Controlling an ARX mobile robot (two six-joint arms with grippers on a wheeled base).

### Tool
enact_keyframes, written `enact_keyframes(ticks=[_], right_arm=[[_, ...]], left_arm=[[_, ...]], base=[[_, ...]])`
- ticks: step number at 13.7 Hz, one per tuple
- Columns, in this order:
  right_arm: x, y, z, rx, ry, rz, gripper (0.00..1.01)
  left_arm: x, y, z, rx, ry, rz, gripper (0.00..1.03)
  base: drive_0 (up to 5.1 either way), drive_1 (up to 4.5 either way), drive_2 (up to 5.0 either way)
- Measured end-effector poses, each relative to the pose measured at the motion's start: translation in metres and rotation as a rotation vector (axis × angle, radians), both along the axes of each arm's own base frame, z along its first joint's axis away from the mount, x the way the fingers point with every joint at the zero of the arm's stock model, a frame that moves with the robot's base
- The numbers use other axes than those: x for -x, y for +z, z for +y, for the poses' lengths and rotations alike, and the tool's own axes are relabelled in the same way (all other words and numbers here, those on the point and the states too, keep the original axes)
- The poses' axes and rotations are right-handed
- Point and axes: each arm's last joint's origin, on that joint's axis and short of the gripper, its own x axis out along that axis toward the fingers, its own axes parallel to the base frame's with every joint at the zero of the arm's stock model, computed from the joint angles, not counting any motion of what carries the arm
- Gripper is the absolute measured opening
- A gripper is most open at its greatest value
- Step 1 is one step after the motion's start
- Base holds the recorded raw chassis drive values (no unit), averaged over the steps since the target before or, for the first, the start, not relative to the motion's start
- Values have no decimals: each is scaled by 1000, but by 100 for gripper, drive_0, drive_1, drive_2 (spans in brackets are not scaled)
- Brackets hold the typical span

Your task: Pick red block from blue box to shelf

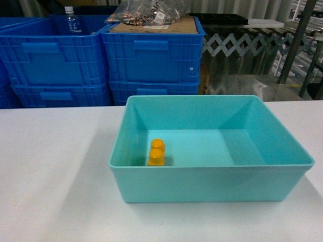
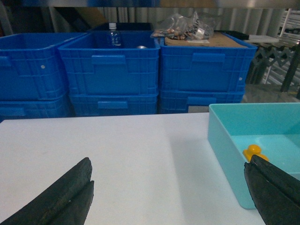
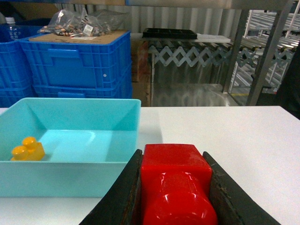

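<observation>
The red block [image 3: 176, 185] sits clamped between the two dark fingers [image 3: 119, 197] of the right gripper [image 3: 174, 187], right up against the right wrist camera, its round stud bulging toward the lens. It is out of the blue box [image 3: 70, 176] and held over the white table [image 3: 234, 140], just to the right of the box's near right corner. The head view shows neither the block nor any gripper.

Inside the blue box there's just one thing: a yellow-orange two-stud brick [image 1: 156, 153] lying on the floor near the front left corner, close to the near wall. The rest of the turquoise floor is bare.

Over on the left, the left gripper [image 2: 168, 197] hangs well above the table with its fingers [image 2: 61, 197] spread wide, nothing between them; the right-hand finger overlaps the box's near left corner in that wrist's view.

To the right of the box the tabletop runs on white and open to its far edge. To the left it's open too. Behind the table stand stacked dark blue crates [image 1: 151, 55]; one holds a water bottle [image 1: 72, 20], another is topped with cardboard and a clear bag of small items [image 1: 146, 12]. Farther right, a steel shelf [image 3: 269, 47] with slanted posts stands beyond a folding lattice barrier [image 3: 197, 56].
</observation>
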Motion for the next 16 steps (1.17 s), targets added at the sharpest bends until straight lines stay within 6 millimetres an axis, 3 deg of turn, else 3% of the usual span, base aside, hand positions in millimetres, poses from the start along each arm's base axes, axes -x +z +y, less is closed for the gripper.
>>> enact_keyframes(ticks=[16], right_arm=[[0,0,0,0,0,0,28]], left_arm=[[0,0,0,0,0,-1,98]], base=[[-149,-149,-149]])
